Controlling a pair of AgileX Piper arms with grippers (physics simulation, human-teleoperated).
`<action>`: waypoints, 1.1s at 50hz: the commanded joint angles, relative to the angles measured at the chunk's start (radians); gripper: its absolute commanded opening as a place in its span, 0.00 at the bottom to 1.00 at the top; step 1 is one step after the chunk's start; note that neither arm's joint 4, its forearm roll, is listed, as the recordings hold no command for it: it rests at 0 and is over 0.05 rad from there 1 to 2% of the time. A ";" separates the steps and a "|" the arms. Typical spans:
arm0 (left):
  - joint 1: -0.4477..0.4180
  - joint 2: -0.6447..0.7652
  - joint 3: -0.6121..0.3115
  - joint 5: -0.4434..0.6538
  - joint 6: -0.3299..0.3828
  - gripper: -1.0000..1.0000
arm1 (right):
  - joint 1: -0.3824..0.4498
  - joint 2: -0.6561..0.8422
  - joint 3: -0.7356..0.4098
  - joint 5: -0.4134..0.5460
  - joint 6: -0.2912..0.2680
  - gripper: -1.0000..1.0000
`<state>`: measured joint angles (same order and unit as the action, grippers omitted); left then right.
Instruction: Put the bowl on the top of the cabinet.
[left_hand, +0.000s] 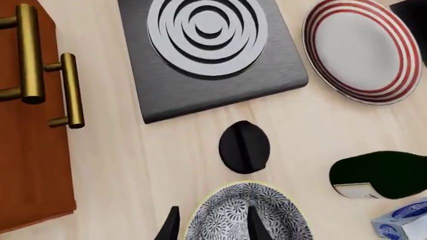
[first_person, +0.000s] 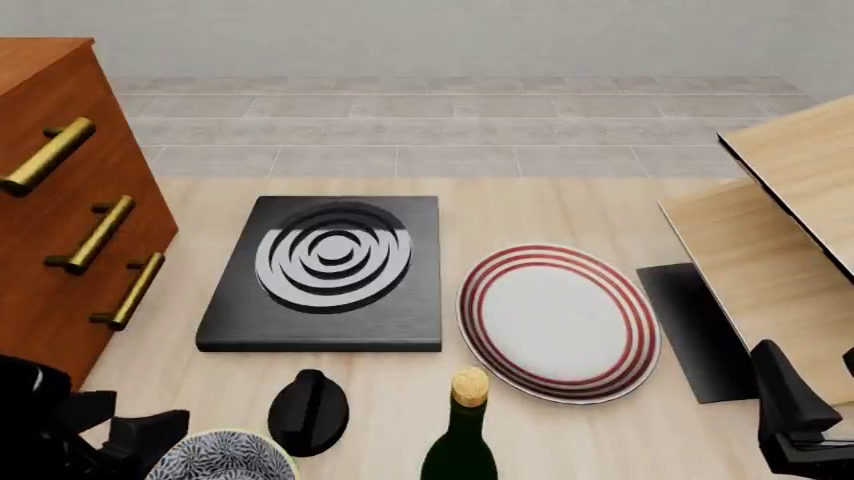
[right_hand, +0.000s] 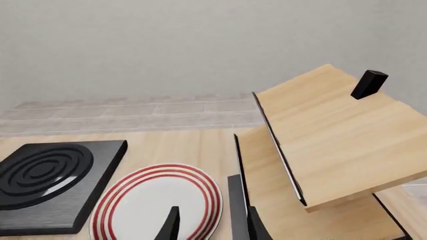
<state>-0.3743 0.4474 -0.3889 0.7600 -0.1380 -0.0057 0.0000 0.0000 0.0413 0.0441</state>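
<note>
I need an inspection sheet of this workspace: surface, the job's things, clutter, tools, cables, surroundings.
Surface: pale wood table, crowded.
Job's things: bowl near the table's front-left edge, one finger of the left tool inside it; cabinet at the left, its top mostly out of frame.
Clutter: black burner plate; red-ringed plate; dark bottle; black knob; blue-and-white carton; pale wood structure.
Tools: left tool straddles the bowl's rim; right tool to the right of the plate, holding nothing.
Cables: nothing seen.
Surroundings: tiled floor, grey wall.
</note>
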 joint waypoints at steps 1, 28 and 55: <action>-0.003 0.001 0.048 -0.016 -0.020 1.00 | 0.000 0.000 0.000 0.000 0.000 1.00; 0.019 -0.015 0.126 -0.047 -0.055 1.00 | 0.000 0.000 0.000 0.000 0.000 1.00; 0.027 0.012 0.206 -0.131 -0.082 1.00 | 0.000 0.000 0.000 0.000 0.000 1.00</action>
<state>-0.3486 0.4457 -0.2130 0.6625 -0.2078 -0.0057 0.0000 0.0000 0.0416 0.0442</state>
